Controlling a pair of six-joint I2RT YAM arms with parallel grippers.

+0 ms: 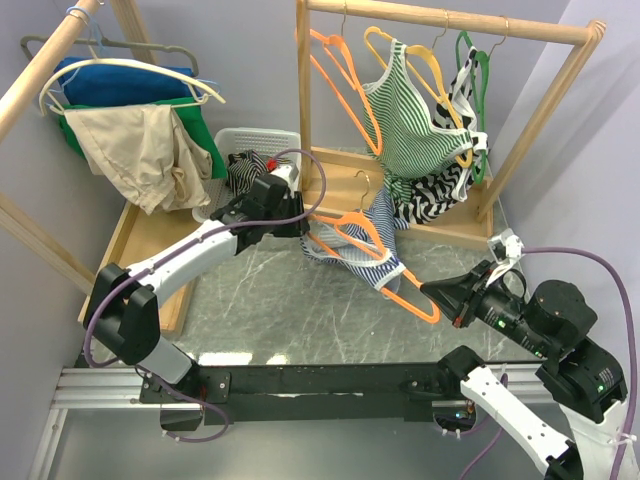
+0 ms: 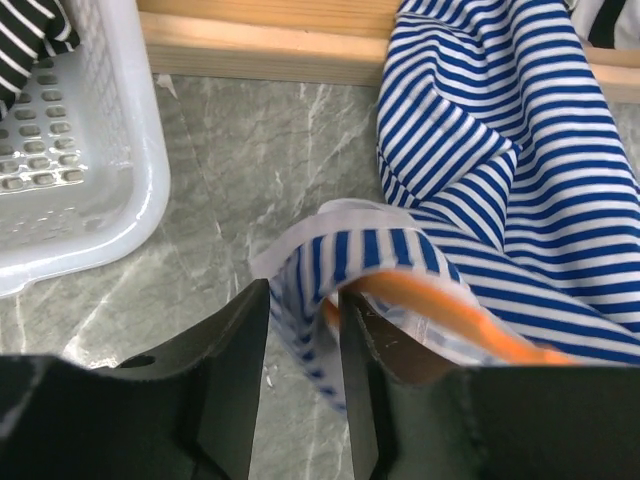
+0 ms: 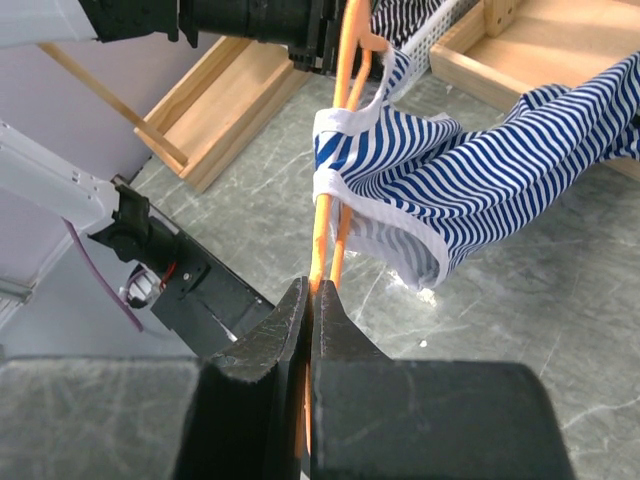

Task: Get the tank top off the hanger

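Note:
The blue-and-white striped tank top hangs crumpled on an orange hanger just above the marble table. My right gripper is shut on the hanger's lower end. My left gripper is at the hanger's other end, jaws parted, with a loop of the top's strap lying loose between them. In the left wrist view the orange hanger shows under that strap, against the right finger.
A white basket holding black-striped cloth stands left of the top. Behind is a wooden rack with several hangers and striped tops, and its wooden base. A second rack at left carries draped clothes.

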